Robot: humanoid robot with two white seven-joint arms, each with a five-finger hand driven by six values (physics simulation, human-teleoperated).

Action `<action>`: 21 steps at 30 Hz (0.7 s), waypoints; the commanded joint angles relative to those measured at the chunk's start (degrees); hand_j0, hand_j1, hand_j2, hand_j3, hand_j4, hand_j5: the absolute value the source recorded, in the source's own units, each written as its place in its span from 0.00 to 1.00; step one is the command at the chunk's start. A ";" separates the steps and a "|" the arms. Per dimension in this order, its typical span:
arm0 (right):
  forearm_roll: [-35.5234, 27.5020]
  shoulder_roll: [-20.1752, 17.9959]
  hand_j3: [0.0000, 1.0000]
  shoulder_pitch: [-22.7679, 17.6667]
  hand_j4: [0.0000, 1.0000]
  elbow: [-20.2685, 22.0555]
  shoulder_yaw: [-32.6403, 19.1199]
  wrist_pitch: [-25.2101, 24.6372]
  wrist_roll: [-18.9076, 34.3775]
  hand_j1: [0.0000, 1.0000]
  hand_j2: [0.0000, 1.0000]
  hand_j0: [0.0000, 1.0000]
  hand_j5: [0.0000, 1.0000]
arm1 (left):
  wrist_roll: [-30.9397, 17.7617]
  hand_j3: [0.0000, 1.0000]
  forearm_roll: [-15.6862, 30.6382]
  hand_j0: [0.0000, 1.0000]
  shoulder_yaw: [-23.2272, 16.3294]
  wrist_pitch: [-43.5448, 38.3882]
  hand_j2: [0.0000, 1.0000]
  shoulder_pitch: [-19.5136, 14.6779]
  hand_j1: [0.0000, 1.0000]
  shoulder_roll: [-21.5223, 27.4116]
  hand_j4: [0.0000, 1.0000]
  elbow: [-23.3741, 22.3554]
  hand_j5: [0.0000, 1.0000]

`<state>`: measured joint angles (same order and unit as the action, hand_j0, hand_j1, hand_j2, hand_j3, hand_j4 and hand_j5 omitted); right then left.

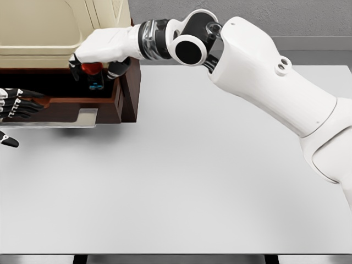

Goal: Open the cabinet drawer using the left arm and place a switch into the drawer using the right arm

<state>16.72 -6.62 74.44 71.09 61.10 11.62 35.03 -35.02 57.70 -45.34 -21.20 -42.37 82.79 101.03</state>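
The right arm comes in from the right side and reaches across the white table [220, 181] to the upper left corner, where the cabinet [49, 27] stands. The drawer [118, 102] of the cabinet is pulled out; its walls are dark brown wood and its inside looks dark. The right hand [102, 58] is above the open drawer, with the back of the hand turned up and the fingers pointing down. The switch [94, 74] is directly under this hand, between the dark fingertips [118, 69]: a red part shows just below the palm and a darker part with small blue marks hangs under it. The fingers are spread apart on either side of the switch, so the hand is open around it. The switch is over the inside of the drawer, near its right wall; I cannot tell if it touches the drawer bottom or is in the air. The left hand [16, 104] shows at the left edge of the picture, at the front part of the drawer. Its fingers are stretched toward the drawer front and close together, but whether they grip the drawer is not clear.
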 commanded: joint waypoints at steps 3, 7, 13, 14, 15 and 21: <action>2.26 -0.06 1.00 0.00 1.00 0.36 -0.01 -0.72 -0.03 1.00 1.00 1.00 1.00 | 0.02 0.98 1.10 0.98 0.34 -0.07 0.98 0.01 0.98 0.09 0.98 0.04 0.98; 2.09 -0.41 1.00 -0.09 1.00 2.65 -0.01 -0.55 -0.03 1.00 1.00 1.00 1.00 | 0.02 0.96 1.10 0.96 0.43 -0.16 0.96 -0.08 0.96 0.09 0.96 0.04 0.96; -5.91 -13.33 1.00 -1.67 1.00 14.16 -0.89 8.94 -0.03 1.00 1.00 1.00 1.00 | 0.02 0.97 2.33 0.97 2.53 -0.16 0.97 -0.17 0.97 0.09 0.97 0.04 0.97; -7.67 -15.96 1.00 -2.37 1.00 14.69 -1.33 11.31 -0.03 1.00 1.00 1.00 1.00 | 0.02 0.97 2.68 0.97 2.54 -0.07 0.97 -0.26 0.97 0.09 0.97 0.13 0.97; -9.25 -18.60 1.00 -3.60 1.00 15.57 -2.47 14.21 -0.03 1.00 1.00 1.00 1.00 | 0.02 0.97 3.12 0.97 2.62 -0.07 0.97 -0.26 0.97 0.09 0.97 0.13 0.97; -12.94 -31.79 1.00 -10.19 1.00 16.01 -6.26 23.38 -0.03 1.00 1.00 1.00 1.00 | 0.02 0.97 6.46 0.97 2.97 0.01 0.97 -1.05 0.97 0.00 0.97 0.13 0.97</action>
<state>5.07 -33.94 63.63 86.71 56.20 32.82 35.04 -35.00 62.49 -42.58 -21.26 -43.43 82.72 101.15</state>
